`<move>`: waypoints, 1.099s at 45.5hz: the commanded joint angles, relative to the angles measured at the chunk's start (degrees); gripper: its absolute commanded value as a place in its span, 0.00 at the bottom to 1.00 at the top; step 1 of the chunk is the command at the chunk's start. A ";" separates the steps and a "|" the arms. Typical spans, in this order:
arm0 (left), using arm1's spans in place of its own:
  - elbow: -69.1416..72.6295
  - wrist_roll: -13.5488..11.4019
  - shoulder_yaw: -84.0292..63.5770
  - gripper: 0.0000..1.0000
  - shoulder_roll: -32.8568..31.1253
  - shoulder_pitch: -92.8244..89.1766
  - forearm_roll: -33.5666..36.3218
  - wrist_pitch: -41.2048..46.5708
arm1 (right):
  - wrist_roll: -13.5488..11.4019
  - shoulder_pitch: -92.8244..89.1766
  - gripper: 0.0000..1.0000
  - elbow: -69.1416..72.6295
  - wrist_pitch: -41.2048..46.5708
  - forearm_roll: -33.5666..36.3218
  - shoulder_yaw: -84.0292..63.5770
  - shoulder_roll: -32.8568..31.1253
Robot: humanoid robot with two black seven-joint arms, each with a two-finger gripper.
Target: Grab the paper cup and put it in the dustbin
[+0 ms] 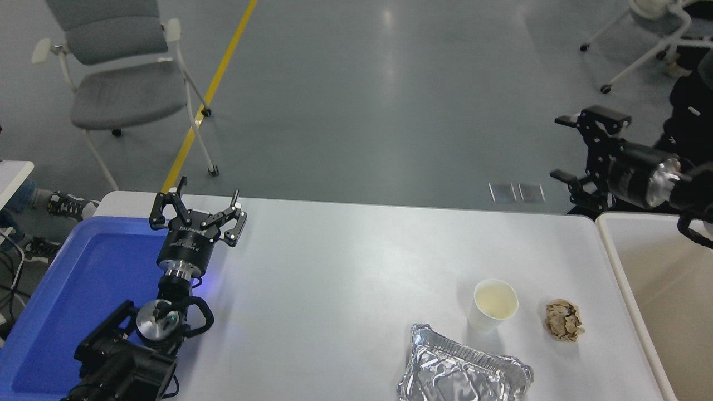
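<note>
The paper cup (493, 304) stands upright on the white table (345, 267), right of centre, white with a pale cream inside. The dustbin (663, 289), beige with a thick pale rim, stands at the table's right edge. My right gripper (576, 147) is open and empty, raised high at the right edge, above the bin's far corner and well away from the cup. My left gripper (198, 209) is open and parked at the lower left.
A crumpled brown paper ball (564, 319) lies right of the cup. A silver foil tray (462, 370) lies in front of it. A blue tray (83, 284) sits at the left. A person's dark clothing (690, 100) shows at the right edge; chairs stand on the floor.
</note>
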 commanded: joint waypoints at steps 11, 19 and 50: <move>0.00 0.00 0.00 0.99 0.01 0.00 0.06 0.00 | -0.12 57.75 1.00 16.57 0.56 -0.91 -68.61 -0.10; 0.00 0.00 0.00 0.99 0.01 0.00 -0.03 0.00 | 0.67 73.04 1.00 23.96 0.65 -0.82 -85.05 11.40; 0.00 0.00 0.09 0.99 0.01 0.00 -0.03 0.00 | 2.43 79.13 1.00 28.80 14.01 0.14 -88.23 32.60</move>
